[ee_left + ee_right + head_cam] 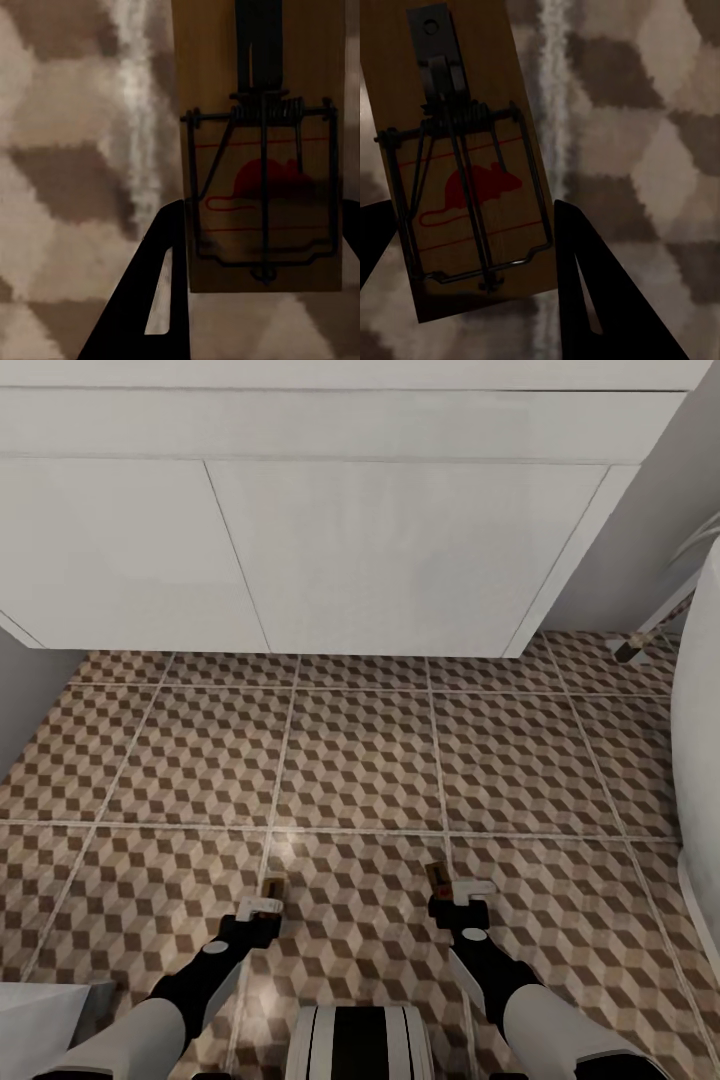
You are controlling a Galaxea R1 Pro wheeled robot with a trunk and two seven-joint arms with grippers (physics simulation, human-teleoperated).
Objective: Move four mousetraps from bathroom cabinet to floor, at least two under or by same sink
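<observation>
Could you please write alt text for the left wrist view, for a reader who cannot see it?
A wooden mousetrap with a wire spring and a red mouse mark sits between the dark fingers of the left pincer. Behind it lies the cube-patterned floor.

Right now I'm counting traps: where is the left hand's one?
In the head view the trap sticks out of the left hand, low and left of centre, above the floor before the white sink.

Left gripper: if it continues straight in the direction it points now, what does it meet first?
Probably the patterned floor. The left gripper holds a mousetrap and points forward and down, so the trap's front end would likely touch the tiles first.
</observation>
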